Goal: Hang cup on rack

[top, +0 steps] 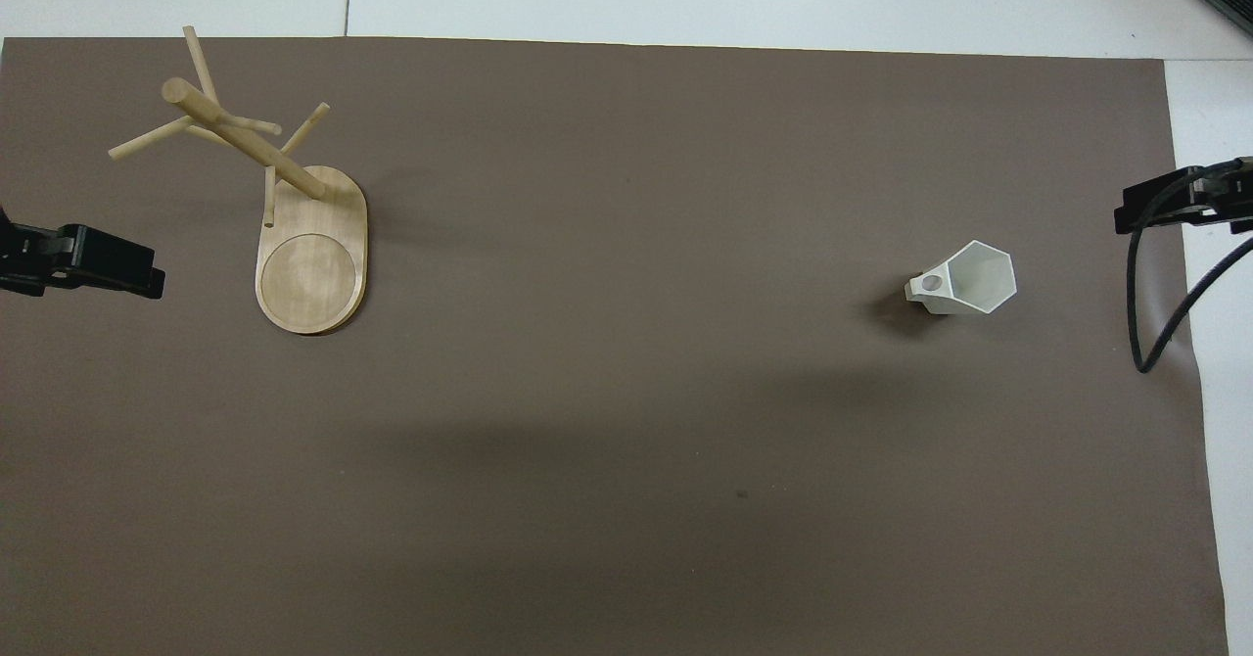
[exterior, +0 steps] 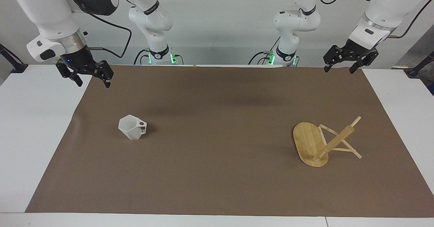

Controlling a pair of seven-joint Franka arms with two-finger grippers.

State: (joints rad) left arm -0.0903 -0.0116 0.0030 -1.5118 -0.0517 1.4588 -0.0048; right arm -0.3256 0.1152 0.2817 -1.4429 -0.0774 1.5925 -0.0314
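White and faceted, the cup [exterior: 132, 127] stands on brown paper [exterior: 217, 139] toward the right arm's end; we judge it light, rigid, best taken across its rim; both the left gripper [exterior: 350, 63] and the right gripper [exterior: 91, 76] hover spread, empty

Facing high, overhead steep; both share mat [exterior: 217, 145].

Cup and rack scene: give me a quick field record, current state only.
cup: white faceted cup upright on the brown mat, toward the right arm's end
rack: bamboo rack standing on the mat, toward the left arm's end, no cup on its pegs
right gripper: jaws open, empty, over the mat's edge
left gripper: jaws open, empty, over the mat
task status: cup not yet grasped
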